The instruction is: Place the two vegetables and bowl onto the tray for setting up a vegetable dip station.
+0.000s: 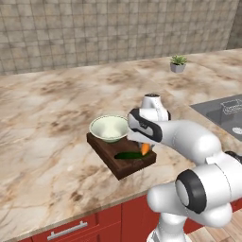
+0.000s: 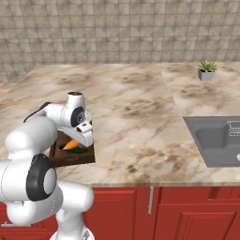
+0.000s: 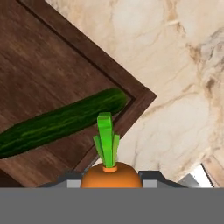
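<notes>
The dark brown wooden tray (image 1: 108, 152) lies on the marble counter near its front edge. The pale green-white bowl (image 1: 109, 128) sits on the tray's far end. The dark green cucumber (image 1: 129, 155) lies on the tray's near end, also in the hand view (image 3: 61, 121). The orange carrot (image 1: 145, 148) with its green top (image 3: 106, 138) hangs just above the tray's near corner, held between the fingertips (image 3: 148, 176). My gripper (image 3: 112, 177) is shut on the carrot (image 2: 71, 145), above the cucumber.
A small potted plant (image 1: 178, 63) stands far back on the counter. A steel sink (image 2: 218, 139) is set into the counter to the right. Red cabinet fronts (image 2: 154, 206) run below the counter edge.
</notes>
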